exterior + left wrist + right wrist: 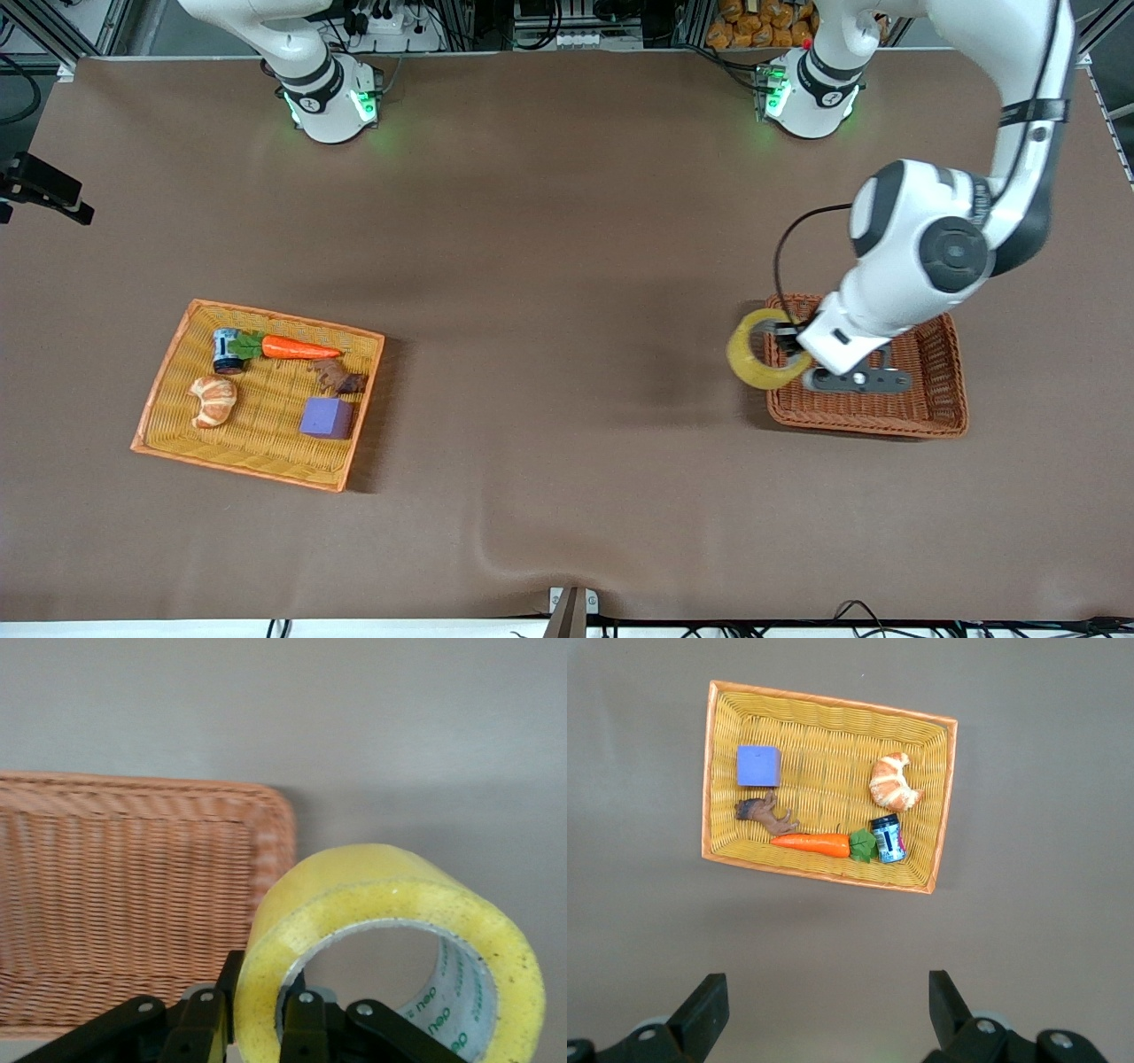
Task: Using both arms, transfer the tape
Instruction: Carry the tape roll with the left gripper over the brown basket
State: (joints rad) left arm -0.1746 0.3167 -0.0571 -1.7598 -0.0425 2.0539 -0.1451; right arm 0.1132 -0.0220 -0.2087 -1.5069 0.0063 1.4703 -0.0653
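My left gripper (785, 342) is shut on the yellowish tape roll (758, 351), one finger inside the ring and one outside. It holds the roll in the air over the edge of the brown wicker basket (930, 403) that faces the right arm's end. In the left wrist view the tape (390, 930) stands on edge between the fingers (306, 1028), with the basket (133, 895) beside it. My right gripper (824, 1005) is open and empty, high above the table, looking down on the yellow basket (824, 873). The right gripper itself is at the left edge of the front view.
The yellow wicker basket (168, 372) at the right arm's end holds a carrot (297, 347), a croissant (213, 400), a purple cube (326, 417), a small can (227, 349) and a brown figure (338, 378). My black right gripper (40, 188) juts in at the table's edge there.
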